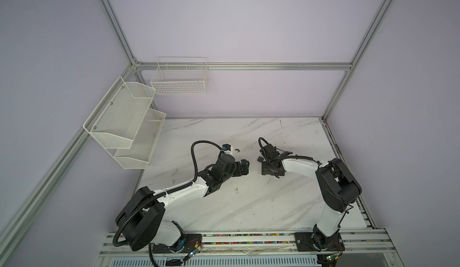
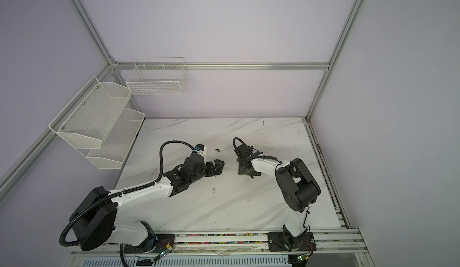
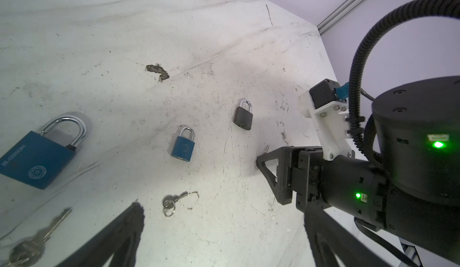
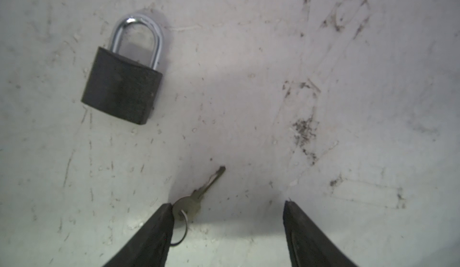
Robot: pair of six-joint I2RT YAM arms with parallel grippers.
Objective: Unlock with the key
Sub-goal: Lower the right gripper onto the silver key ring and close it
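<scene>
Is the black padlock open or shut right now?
Shut: the black padlock has both shackle legs seated in its body; the key lies apart on the table.

The only word that can be read is the brand "BLOSSOM", in pale capitals along one edge of the face of the large blue padlock [image 3: 37, 161] in the left wrist view. A round emblem [image 3: 37, 172] is stamped on the same face. The smaller blue padlock [image 3: 183, 148] carries a similar round mark, too small to read.
</scene>
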